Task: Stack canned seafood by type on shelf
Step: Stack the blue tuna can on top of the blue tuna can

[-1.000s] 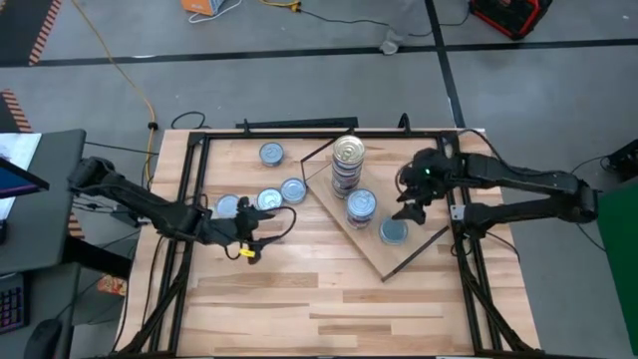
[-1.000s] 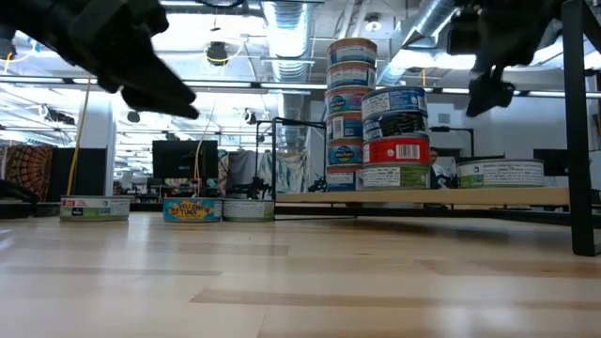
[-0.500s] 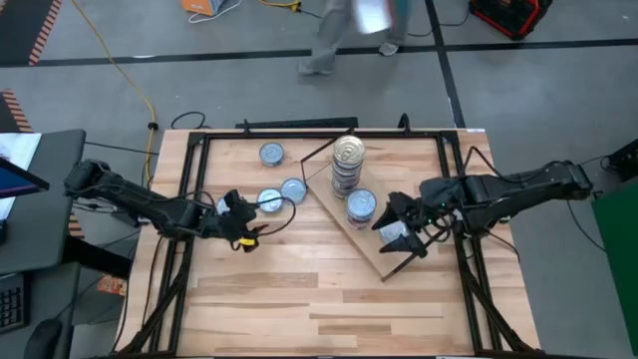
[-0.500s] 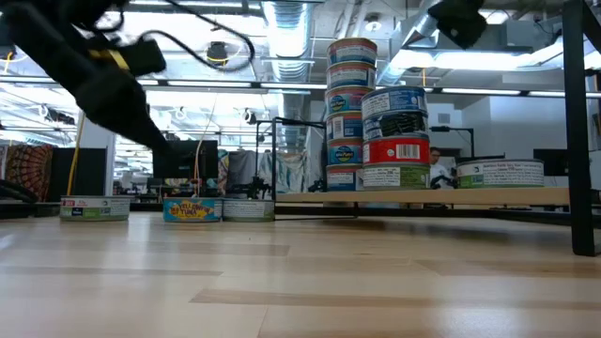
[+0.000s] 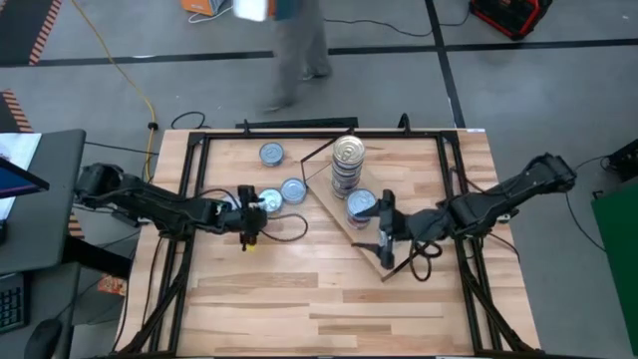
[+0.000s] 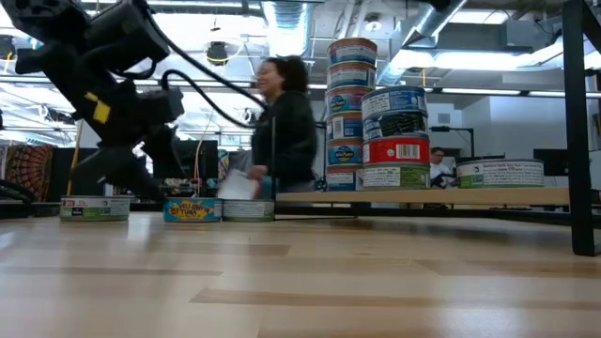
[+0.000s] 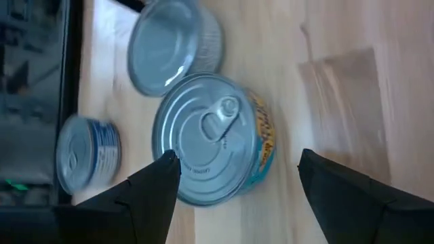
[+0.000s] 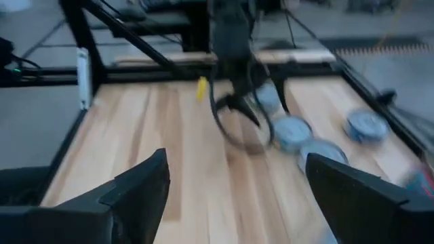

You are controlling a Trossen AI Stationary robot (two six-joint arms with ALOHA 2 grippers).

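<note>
my left pincer (image 5: 248, 211): lowered toward the loose tins | my right pincer (image 5: 385, 232): swung down-left off the shelf (image 5: 329, 194) | person (image 6: 286, 131): walked leftward

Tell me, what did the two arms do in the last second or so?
The left gripper moved up to a yellow-and-blue tin and now has its open jaws either side of it, not gripping. The right gripper swept from the right of the shelf across its near end, jaws open and empty. A person walked past. The tin stacks and the single tin stayed put.
</note>
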